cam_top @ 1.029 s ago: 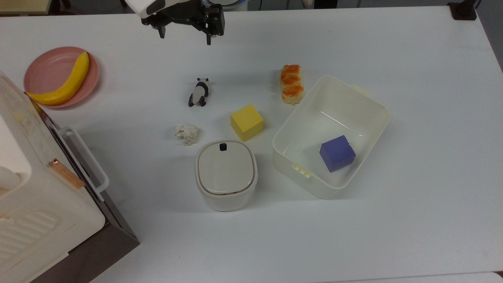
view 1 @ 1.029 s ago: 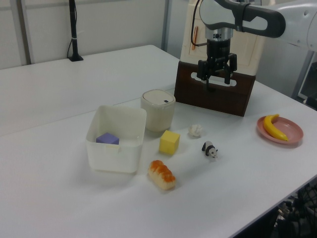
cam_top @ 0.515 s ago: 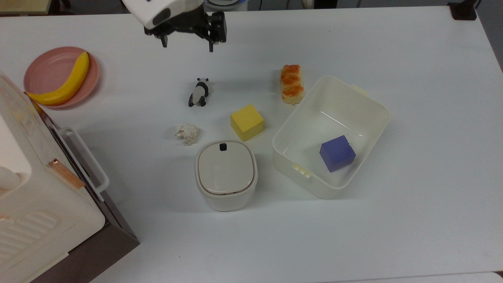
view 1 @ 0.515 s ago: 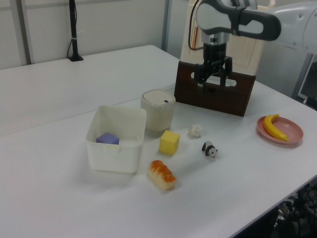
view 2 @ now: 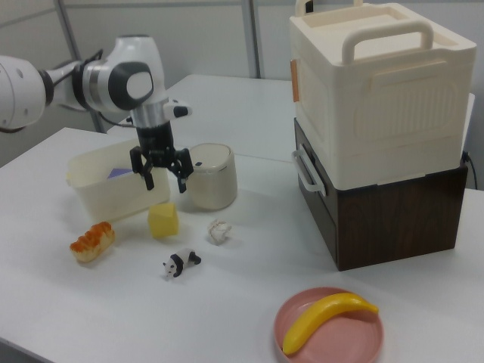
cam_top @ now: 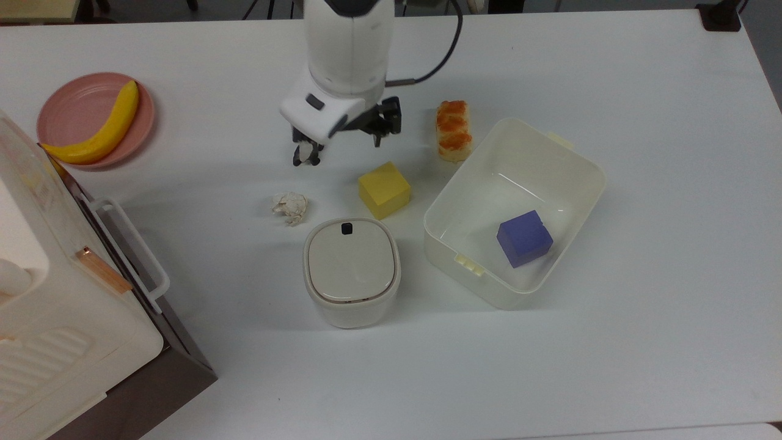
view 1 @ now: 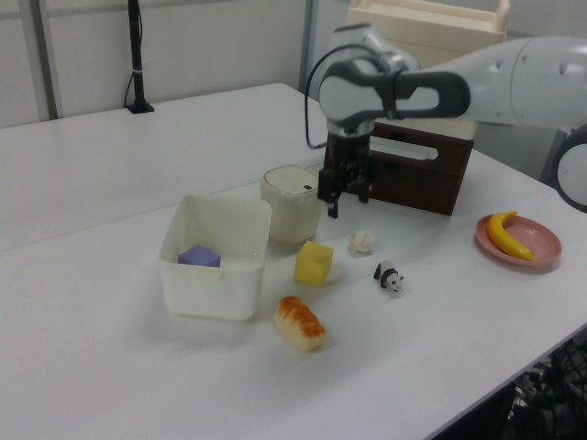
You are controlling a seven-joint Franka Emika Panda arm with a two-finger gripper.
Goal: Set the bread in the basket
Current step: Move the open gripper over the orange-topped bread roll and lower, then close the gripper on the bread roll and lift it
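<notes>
White table (cam_top: pixel 611 61), bread (cam_top: pixel 453 130) beside basket (cam_top: pixel 586 160)

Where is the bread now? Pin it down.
In the top view, the bread lies on the table just off the basket's upper-left wall, up and right of the yellow cube.

The top view looks straight down; the left and right views look across the white table (cam_top: pixel 641 342) from either end of the robot's side.

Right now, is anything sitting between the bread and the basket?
Nothing visible. In the top view the bread lies on the table right beside the basket wall, with bare table between them. The open gripper hangs above the table, to the top view's left of the bread.
</notes>
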